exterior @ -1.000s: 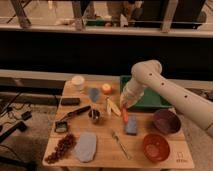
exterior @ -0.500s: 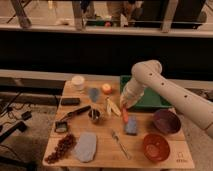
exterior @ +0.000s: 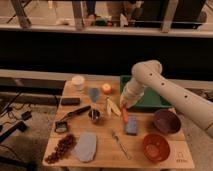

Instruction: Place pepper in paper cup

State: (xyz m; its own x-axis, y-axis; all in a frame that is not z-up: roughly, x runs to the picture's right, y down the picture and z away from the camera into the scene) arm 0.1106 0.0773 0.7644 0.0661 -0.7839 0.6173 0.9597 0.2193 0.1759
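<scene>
The gripper [exterior: 123, 106], clamped on the pepper [exterior: 125, 116], holds it over the table [exterior: 102, 157], long axis upright, tip toward six o'clock, the paper cup [exterior: 78, 82] well apart at ten o'clock.

White rounded arm [exterior: 159, 84] — gripper [exterior: 123, 105] at tip, prob. pale

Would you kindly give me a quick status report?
Gripper shut on pepper, beside green tray. Paper cup upright at table's far left corner. Banana and orange fruit lie between.
</scene>
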